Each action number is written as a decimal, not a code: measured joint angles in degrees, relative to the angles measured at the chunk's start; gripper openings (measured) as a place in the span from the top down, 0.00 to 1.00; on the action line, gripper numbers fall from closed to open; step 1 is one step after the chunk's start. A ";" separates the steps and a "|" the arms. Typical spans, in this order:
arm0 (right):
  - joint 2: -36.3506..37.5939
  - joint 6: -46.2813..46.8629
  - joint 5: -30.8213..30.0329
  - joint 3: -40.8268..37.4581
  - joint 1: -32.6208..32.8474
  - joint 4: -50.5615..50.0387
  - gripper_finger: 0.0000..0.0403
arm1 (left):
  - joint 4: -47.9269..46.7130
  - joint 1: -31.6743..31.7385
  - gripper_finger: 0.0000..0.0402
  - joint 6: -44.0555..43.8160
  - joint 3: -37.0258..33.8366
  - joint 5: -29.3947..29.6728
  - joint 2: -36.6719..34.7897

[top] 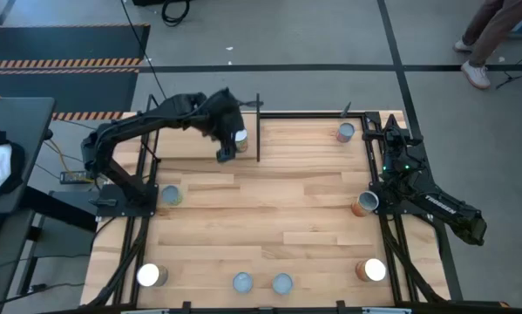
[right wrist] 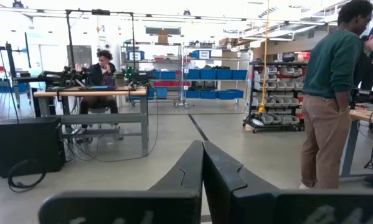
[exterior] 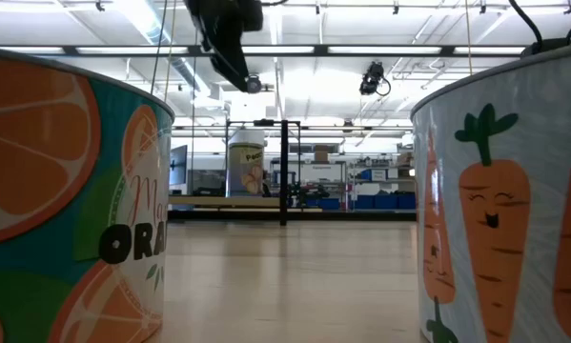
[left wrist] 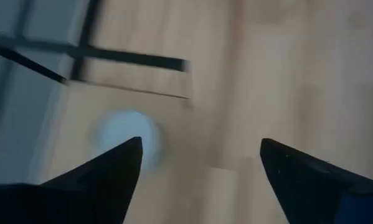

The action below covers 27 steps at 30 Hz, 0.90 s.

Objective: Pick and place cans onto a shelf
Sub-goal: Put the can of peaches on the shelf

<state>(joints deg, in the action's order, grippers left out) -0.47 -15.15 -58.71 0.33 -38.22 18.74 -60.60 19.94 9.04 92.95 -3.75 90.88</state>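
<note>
Cans scattered around the table, one standing on the shelf

From up top I'm seeing one can (top: 240, 137) standing upright on the light-wood shelf (top: 287, 139) at the far edge, just beside a black upright post; in the low view it's showing a pale label (print too small to read) (exterior: 246, 169). Another can (top: 345, 132) is sitting near the table's far right corner. One is standing at the left edge (top: 171, 195), one at the right edge (top: 366, 202). Along the near edge four are standing: a bright-topped one at left (top: 149, 276), two blue-grey ones (top: 242, 282) side by side (top: 282, 283), and an orange-sided one at right (top: 371, 270).
</note>
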 joint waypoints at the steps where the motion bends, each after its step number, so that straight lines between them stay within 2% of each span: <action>1: 0.00 0.00 -0.01 0.00 0.00 0.02 0.96 | -1.56 -1.29 0.21 -2.87 0.00 -0.26 -0.56; 5: 0.00 0.01 -0.03 0.00 0.00 0.00 0.96 | -10.42 -8.34 0.28 -15.75 0.00 -0.77 -1.98; 9: 0.01 0.01 0.00 0.01 0.00 0.00 0.96 | -20.57 -17.46 0.32 -30.68 -0.04 -5.99 -1.85; 13: 0.00 0.01 0.01 0.01 0.00 0.00 0.96 | -22.80 -28.63 0.32 -45.99 -1.70 -9.04 -1.71; 16: 0.00 0.01 0.01 0.01 0.00 0.00 0.96 | -22.71 -36.37 0.31 -56.43 -3.56 -15.81 -2.12; 18: 0.01 0.01 0.02 0.01 0.00 0.00 0.96 | -22.45 -41.38 0.29 -60.80 -5.14 -18.25 -2.09; 21: 0.02 0.01 0.04 0.00 0.00 0.00 0.96 | -22.09 -47.97 0.26 -65.62 -7.54 -18.58 -2.04; 27: 0.01 0.01 0.04 0.01 0.00 0.00 0.96 | -18.26 -59.65 0.21 -68.03 -12.90 -21.43 -2.06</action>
<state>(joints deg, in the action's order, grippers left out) -0.46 -15.14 -58.67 0.33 -38.22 18.74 -78.85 -39.71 -58.99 80.04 -25.18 88.82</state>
